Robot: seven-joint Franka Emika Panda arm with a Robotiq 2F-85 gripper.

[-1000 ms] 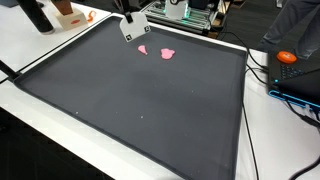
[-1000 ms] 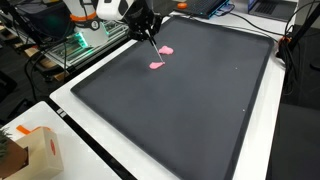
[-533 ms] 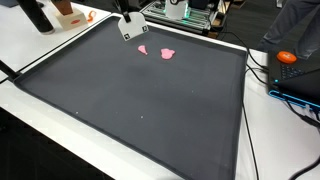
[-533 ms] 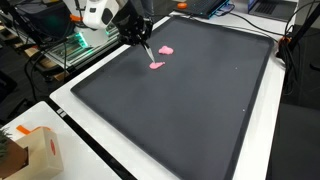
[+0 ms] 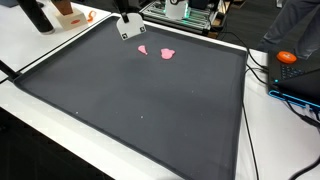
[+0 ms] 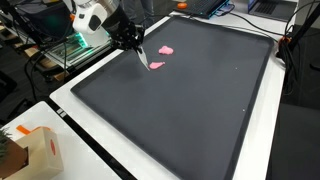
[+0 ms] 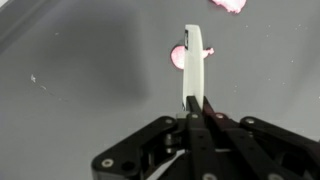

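And the gripper point(image 6: 134, 43) slides back toward the rim of the large dark grey rubber mat point(image 6: 200, 110), drawing off from the spot between the two pink pieces where it hung a second ago; its jaws are pressed together on a thin white flat plastic plate point(image 7: 192, 62), which juts out ahead of it and slants down at the mat. In an exterior view the plate's tip now sits just beside the nearer small pink soft blob point(image 6: 156, 66), on the side away from the farther small pink soft blob point(image 6: 166, 48), and I cannot tell whether it touches. Both blobs lie where they lay before, near each other on the mat, close to the edge by the white desk point(image 5: 35, 50). From the wrist view the plate crosses in front of the nearer blob. My read: a pull-back, the blobs unmoved and the plate firmly pinched
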